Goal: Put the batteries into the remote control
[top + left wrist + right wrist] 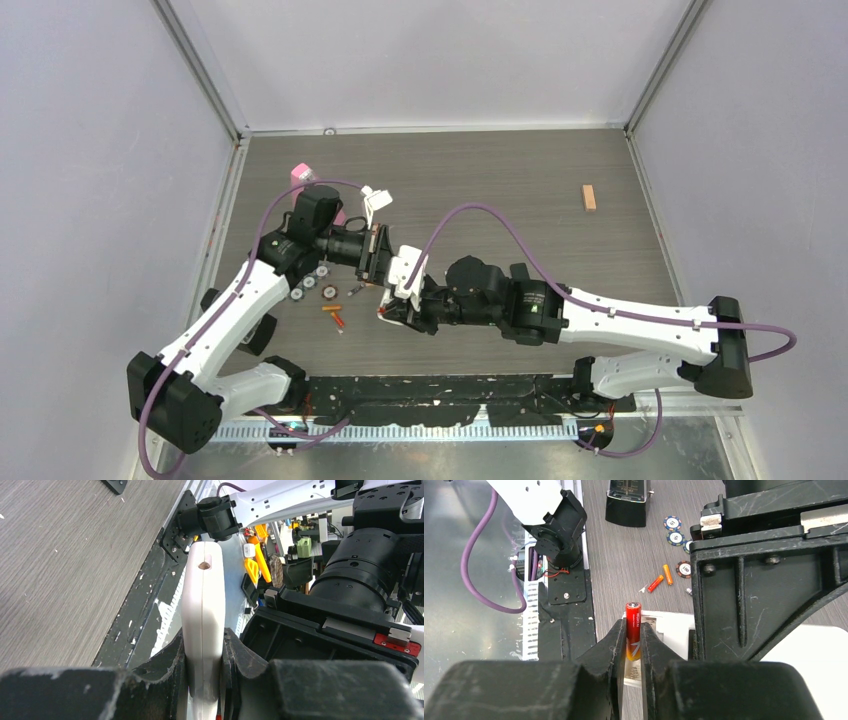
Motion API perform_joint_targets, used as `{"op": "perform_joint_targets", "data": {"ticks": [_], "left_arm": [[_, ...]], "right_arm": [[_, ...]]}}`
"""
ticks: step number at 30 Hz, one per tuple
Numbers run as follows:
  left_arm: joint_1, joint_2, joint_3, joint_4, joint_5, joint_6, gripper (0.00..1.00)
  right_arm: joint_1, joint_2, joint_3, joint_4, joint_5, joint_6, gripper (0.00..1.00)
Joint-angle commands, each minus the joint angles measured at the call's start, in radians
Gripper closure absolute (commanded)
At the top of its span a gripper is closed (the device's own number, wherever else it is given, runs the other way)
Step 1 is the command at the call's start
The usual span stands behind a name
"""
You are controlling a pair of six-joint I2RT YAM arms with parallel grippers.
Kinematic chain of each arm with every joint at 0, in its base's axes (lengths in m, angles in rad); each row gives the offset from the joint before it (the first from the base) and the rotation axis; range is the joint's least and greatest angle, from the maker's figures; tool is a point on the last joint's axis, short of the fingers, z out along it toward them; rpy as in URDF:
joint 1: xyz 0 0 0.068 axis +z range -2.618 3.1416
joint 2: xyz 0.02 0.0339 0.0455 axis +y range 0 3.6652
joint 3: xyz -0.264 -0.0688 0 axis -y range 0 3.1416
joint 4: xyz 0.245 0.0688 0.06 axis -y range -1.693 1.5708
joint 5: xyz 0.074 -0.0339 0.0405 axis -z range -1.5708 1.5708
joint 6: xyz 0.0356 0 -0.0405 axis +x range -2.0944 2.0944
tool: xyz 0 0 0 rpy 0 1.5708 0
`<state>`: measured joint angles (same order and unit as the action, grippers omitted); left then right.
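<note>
Spanning most of the overhead view, the grey wood-grain desk [480, 180] carries everything, and both arms reach in to meet left of its middle. The left arm [235, 310] bends in from the near left, and the right arm [620, 318] stretches across from the near right. The left hand [202, 645] is clenched on the white remote control [202, 600], gripping it edge-on by its two broad faces and holding it up off the desk. The right hand [633, 630] sits just beside it, grasping a single red-orange battery [633, 625] lengthwise between its fingertips. That battery's far end pokes out over a white part of the remote; whether they touch cannot be told.

A pink object [300, 175] sits at the far left. A tan wooden block [589, 197] lies well apart at the far right. Four poker chips [675, 537] lie near the left arm. Just beside them, two loose batteries [655, 583] rest on the desk, one red and one orange.
</note>
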<state>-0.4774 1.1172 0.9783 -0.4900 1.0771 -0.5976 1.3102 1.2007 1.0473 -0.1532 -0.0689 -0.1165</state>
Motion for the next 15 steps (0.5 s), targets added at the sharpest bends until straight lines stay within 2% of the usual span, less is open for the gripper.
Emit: {"op": "perform_joint_targets", "data": {"ticks": [1,15], "left_arm": [[-0.004,-0.009,0.031,0.065,0.041,-0.045,1.0],[-0.013,-0.006,0.028,0.063,0.023,-0.034,1.0]], "right_arm": [[0.009,0.035,0.019,-0.098,-0.009,0.002,0.82],[0.008,0.072,0.039,-0.157,0.033,0.019,0.83]]}}
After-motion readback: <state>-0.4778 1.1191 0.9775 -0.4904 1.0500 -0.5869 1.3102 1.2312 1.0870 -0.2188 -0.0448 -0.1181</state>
